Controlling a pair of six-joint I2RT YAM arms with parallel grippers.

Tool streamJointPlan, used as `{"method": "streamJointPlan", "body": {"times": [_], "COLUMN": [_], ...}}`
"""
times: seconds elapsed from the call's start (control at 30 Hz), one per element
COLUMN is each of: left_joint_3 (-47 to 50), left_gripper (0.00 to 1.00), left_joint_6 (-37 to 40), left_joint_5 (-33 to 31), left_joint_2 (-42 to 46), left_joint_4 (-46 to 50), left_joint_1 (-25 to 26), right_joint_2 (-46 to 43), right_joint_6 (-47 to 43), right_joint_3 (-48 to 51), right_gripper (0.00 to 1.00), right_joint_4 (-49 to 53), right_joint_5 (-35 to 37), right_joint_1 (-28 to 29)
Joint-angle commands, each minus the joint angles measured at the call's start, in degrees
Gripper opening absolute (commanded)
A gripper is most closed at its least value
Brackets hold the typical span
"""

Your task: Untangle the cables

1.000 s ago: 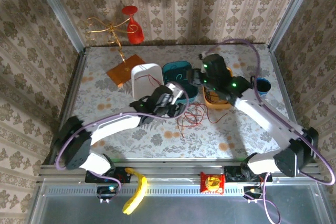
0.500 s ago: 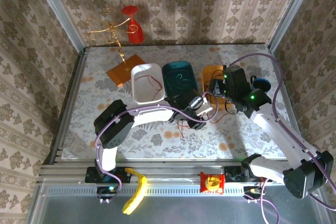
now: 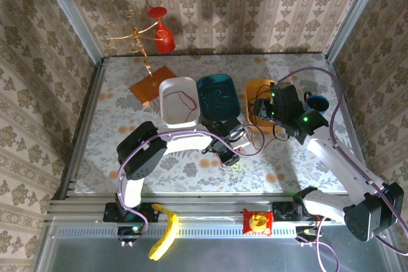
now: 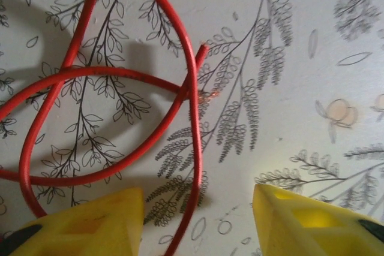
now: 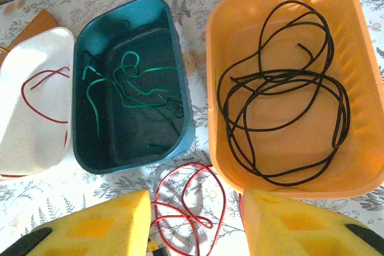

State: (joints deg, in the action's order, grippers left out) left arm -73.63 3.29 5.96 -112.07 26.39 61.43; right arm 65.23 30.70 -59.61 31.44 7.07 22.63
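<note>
1. In the left wrist view a loose red cable [image 4: 197,142], smooth and glossy, coils in overlapping loops across the upper left, and its cut end points towards the top centre.
2. The left gripper [image 4: 198,220] stands at the bottom edge with its blocky yellow fingers parted. One run of the red cable drops into the gap between them, close to the left-hand finger, and nothing is clamped.
3. The tablecloth [image 4: 312,148] is pale and matte, printed with fine grey fern sprigs and small peach fruit.
4. The right gripper [image 5: 195,226] sits at the bottom of the right wrist view, released, with its yellow fingers wide apart. The red loops lie on the cloth in the gap.
5. Three rounded plastic tubs sit side by side above it.
   - The white tub [image 5: 30,142] at left holds a second red strand [image 5: 24,91].
   - The teal tub [image 5: 186,106] in the centre holds a kinked green cable [image 5: 94,97].
   - The orange tub [image 5: 360,28] at right holds a black cable [image 5: 270,77] in loose, wide rings.
6. In the overhead view a red goblet [image 3: 162,33] and a gold wire stand [image 3: 127,33] sit at upper left, above an orange square plate [image 3: 152,84].
7. A blue cup [image 3: 317,103] stands at the right.
8. On the bottom rail lie a banana [image 3: 164,237] and a red snack packet [image 3: 258,221], whose print is too small to read.
</note>
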Motion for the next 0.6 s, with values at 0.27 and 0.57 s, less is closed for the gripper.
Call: {"method": "streamJointPlan", "body": {"times": [0.27, 0.57], "left_joint_3": [-4.8, -8.4], "left_gripper": [0.0, 0.0], "left_joint_6": [3.6, 4.9], "left_joint_5": [-3.3, 8.1], "left_joint_2": [-0.6, 16.2], "left_joint_4": [5.8, 2.4], "left_joint_1": [1.6, 0.1], "right_joint_2": [-2.3, -5.1], "right_joint_6": [2.4, 4.4], "right_joint_3": [2.0, 3.4], "right_gripper": [0.45, 0.45], "right_joint_4": [-0.5, -0.2], "right_joint_5": [-0.7, 1.5], "right_joint_1": [-1.4, -4.2]}}
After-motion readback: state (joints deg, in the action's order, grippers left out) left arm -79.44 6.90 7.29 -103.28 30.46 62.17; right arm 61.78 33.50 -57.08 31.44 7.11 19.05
